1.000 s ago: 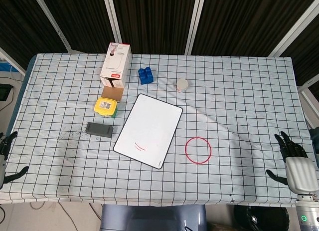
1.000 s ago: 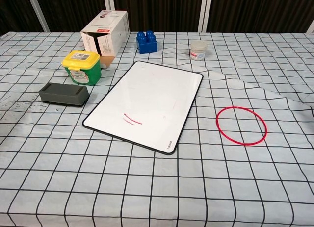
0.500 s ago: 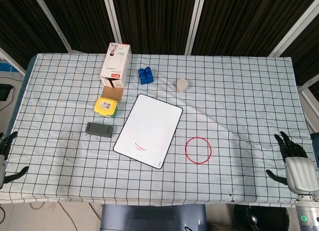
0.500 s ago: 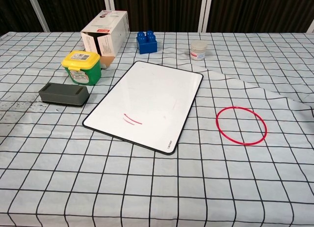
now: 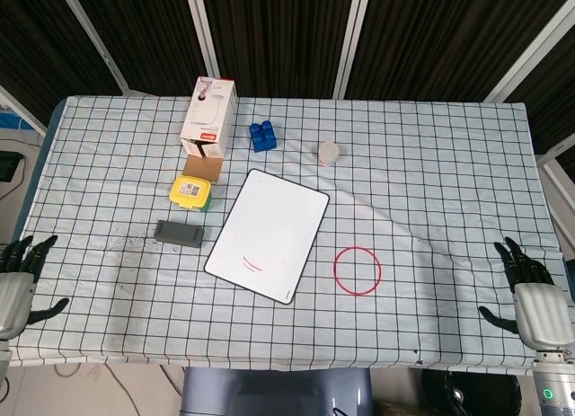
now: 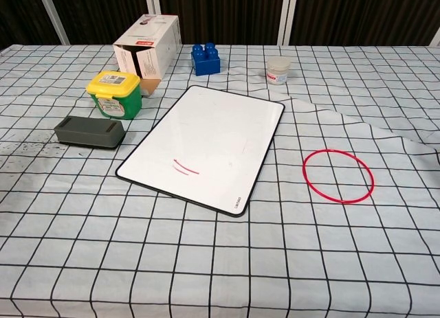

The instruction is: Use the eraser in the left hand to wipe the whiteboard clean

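Both hands sit at the near table edge: left hand (image 5: 16,286) and right hand (image 5: 530,295), each with fingers spread, holding nothing. Task not yet begun, in my judgement. The dark grey block eraser (image 5: 180,233) lies untouched, just left of the black-framed whiteboard (image 5: 269,232); two red strokes (image 6: 182,167) mark the board's near end. Next move calls for the left hand to reach in and grip the eraser. Open cloth lies between; the yellow-lidded green tub (image 5: 192,191) stands just beyond the eraser, limiting far-side room
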Robot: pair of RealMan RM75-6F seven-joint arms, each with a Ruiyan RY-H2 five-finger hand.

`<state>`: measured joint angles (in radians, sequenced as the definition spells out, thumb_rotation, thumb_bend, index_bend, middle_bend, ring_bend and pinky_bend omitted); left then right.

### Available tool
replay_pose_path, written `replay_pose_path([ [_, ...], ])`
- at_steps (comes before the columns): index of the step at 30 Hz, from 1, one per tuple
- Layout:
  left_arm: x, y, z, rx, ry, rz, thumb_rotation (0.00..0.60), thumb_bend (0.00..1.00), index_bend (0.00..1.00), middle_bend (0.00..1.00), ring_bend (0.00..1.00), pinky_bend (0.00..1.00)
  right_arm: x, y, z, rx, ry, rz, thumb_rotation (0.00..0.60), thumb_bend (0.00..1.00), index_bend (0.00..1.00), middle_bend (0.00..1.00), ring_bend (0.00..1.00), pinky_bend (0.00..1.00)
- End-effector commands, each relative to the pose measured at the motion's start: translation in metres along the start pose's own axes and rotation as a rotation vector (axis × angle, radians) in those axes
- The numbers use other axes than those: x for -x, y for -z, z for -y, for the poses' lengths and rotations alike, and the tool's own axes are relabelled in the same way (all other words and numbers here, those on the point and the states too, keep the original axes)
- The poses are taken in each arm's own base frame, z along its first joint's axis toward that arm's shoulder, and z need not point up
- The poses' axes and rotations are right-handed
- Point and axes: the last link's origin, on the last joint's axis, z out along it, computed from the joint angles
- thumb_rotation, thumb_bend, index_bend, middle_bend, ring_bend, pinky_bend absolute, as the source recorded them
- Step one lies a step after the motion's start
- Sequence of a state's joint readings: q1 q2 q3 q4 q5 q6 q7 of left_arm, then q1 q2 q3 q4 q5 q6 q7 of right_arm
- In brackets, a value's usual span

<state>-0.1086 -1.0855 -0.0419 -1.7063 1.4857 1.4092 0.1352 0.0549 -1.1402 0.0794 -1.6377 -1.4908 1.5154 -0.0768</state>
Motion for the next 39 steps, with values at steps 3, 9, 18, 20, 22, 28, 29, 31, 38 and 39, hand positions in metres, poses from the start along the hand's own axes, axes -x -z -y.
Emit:
replay_pose_path([
  [3,-0.009,-0.036,-0.033,0.132,-0.051,0.086,0.600,0.20,0.10,0.20,0.00,0.06,0.000,0.000,0.000,0.000,-0.002,0.001,0.600,0.04,0.00,0.03,0.17,0.20],
  [9,-0.012,-0.080,-0.061,0.197,-0.080,0.217,0.600,0.20,0.18,0.24,0.00,0.06,0.001,0.000,0.001,0.003,-0.003,0.003,0.600,0.04,0.00,0.03,0.17,0.20],
  [18,-0.005,-0.126,-0.088,0.244,-0.147,0.315,0.600,0.20,0.26,0.31,0.01,0.06,0.002,-0.001,0.001,0.008,-0.005,0.010,0.600,0.04,0.00,0.03,0.17,0.20],
  [20,-0.002,-0.135,-0.093,0.249,-0.169,0.318,0.600,0.20,0.27,0.31,0.01,0.06,0.002,-0.001,0.001,0.009,-0.005,0.010,0.600,0.04,0.00,0.03,0.17,0.20],
  [22,0.001,-0.143,-0.098,0.254,-0.196,0.322,0.600,0.20,0.28,0.31,0.01,0.06,0.002,-0.001,0.001,0.010,-0.004,0.011,0.600,0.04,0.00,0.03,0.17,0.20],
  [28,0.009,-0.156,-0.109,0.242,-0.230,0.308,0.600,0.20,0.30,0.31,0.01,0.06,0.003,-0.002,0.001,0.016,-0.007,0.017,0.600,0.04,0.00,0.03,0.17,0.20],
  [29,0.010,-0.158,-0.109,0.237,-0.234,0.305,0.600,0.20,0.30,0.31,0.01,0.07,0.003,-0.002,0.001,0.017,-0.007,0.018,0.600,0.04,0.00,0.03,0.17,0.20],
  [31,0.014,-0.163,-0.111,0.232,-0.251,0.299,0.600,0.20,0.30,0.31,0.01,0.07,0.003,-0.002,0.001,0.017,-0.008,0.019,0.600,0.04,0.00,0.03,0.17,0.20],
  [38,0.032,-0.177,-0.118,0.243,-0.272,0.290,0.600,0.20,0.28,0.29,0.01,0.07,0.003,-0.003,0.000,0.023,-0.008,0.021,0.600,0.04,0.00,0.03,0.17,0.20],
  [39,0.033,-0.178,-0.118,0.244,-0.276,0.286,0.600,0.20,0.28,0.29,0.01,0.07,0.003,-0.003,0.000,0.024,-0.007,0.022,0.600,0.04,0.00,0.03,0.17,0.20],
])
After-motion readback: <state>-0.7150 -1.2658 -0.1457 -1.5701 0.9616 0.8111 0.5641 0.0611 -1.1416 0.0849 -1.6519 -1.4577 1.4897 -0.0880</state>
